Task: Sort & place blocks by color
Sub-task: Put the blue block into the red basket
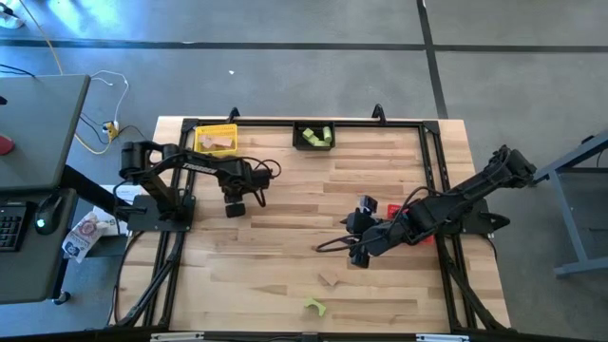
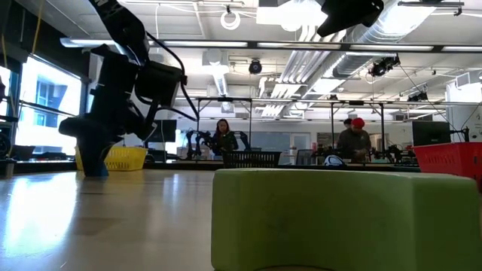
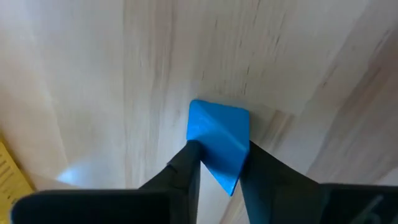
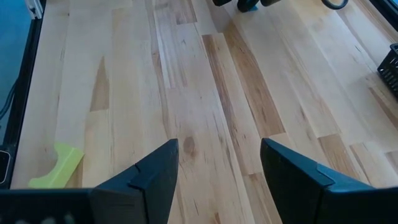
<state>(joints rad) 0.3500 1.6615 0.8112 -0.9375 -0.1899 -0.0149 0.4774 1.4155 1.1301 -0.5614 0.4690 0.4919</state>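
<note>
My left gripper (image 1: 235, 205) stands in the left half of the table, in front of the yellow bin (image 1: 216, 139), and is shut on a blue block (image 3: 217, 140). The low view shows that gripper (image 2: 94, 154) with the blue block (image 2: 96, 167) at table level. My right gripper (image 1: 359, 251) is open over the middle of the table, its fingers (image 4: 219, 146) above bare wood. A light green arch block (image 1: 314, 306) lies near the table's near edge, and a tan block (image 1: 329, 279) lies just beyond it. Both rest flat on the wood. My left gripper pinches the blue block between its two fingers, on two opposite faces (image 3: 202, 146). It comes from above, pointing down. The block's lower end (image 2: 96, 173) is at the table top; whether it touches the wood or hangs just above it, I cannot tell.
The yellow bin holds tan blocks. A black bin (image 1: 313, 136) at the far edge holds green blocks. A red bin (image 1: 393, 211) sits partly under my right arm. A black frame (image 1: 432, 161) runs around the table. People stand in the room behind.
</note>
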